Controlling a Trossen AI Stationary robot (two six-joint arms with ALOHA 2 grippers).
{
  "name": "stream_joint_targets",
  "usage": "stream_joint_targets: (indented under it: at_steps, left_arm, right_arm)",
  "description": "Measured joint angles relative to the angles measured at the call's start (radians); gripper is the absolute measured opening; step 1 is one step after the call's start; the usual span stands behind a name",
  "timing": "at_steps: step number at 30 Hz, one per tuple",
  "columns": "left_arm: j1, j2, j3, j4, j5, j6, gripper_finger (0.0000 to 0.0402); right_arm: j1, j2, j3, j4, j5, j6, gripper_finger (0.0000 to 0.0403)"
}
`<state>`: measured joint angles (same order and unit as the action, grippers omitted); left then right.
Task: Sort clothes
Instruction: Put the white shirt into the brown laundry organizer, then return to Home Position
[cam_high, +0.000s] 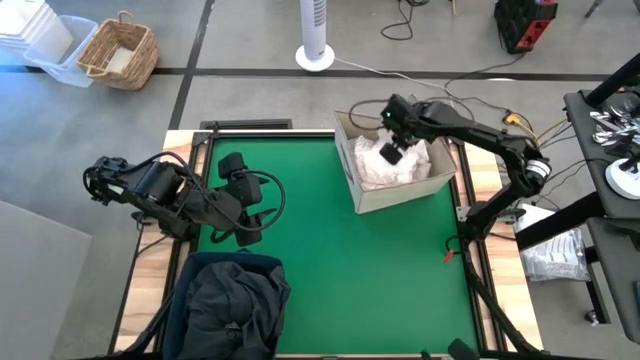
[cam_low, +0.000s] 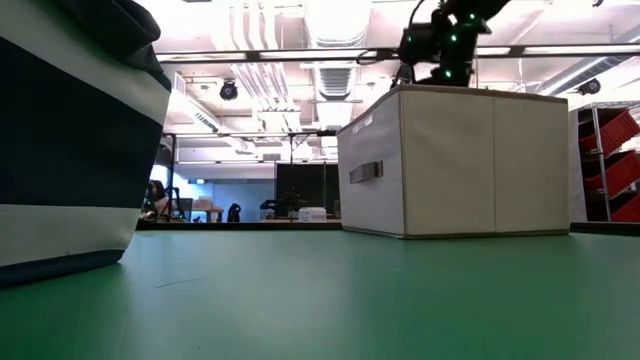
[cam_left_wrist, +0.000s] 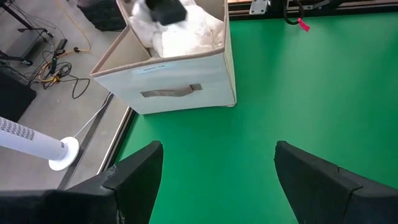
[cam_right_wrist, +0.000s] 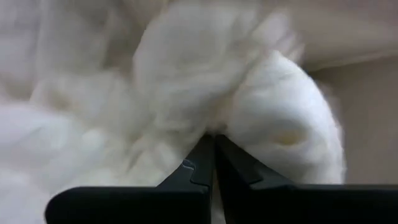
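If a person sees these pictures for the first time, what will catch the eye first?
First, the bright green table, with the beige box near its far right corner, full of white clothes. The right tool reaches into that box, its fingers closed against the white fabric. At the near left stands a navy bin heaped with dark clothes, and the left tool hangs open beside it.
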<state>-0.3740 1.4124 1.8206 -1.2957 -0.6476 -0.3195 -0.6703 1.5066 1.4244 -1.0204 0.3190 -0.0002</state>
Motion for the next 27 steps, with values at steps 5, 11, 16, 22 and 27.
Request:
stream_joint_targets:
  at_steps: [5,11,16,22,27]
  left_arm:
    - [0.000,0.000,0.000,0.000,0.000,0.000,0.0283]
    - [0.000,0.000,-0.004,-0.002,-0.049,0.011,0.0283]
    - [0.000,0.000,-0.004,-0.002,-0.051,0.011,0.0283]
    - [0.000,0.000,-0.016,0.000,-0.053,0.015,0.0283]
    - [0.000,-0.001,-0.062,0.001,-0.113,0.023,0.0283]
  right_arm:
    - [0.023,-0.026,-0.107,-0.009,-0.054,0.013,0.0009]
    - [0.025,-0.074,-0.119,-0.015,0.004,0.042,0.0009]
    - [0.032,-0.138,-0.063,-0.006,0.010,0.042,0.0009]
    - [0.036,-0.222,-0.030,0.015,0.013,0.019,0.0010]
    - [0.038,-0.267,-0.033,0.005,0.051,0.060,0.0012]
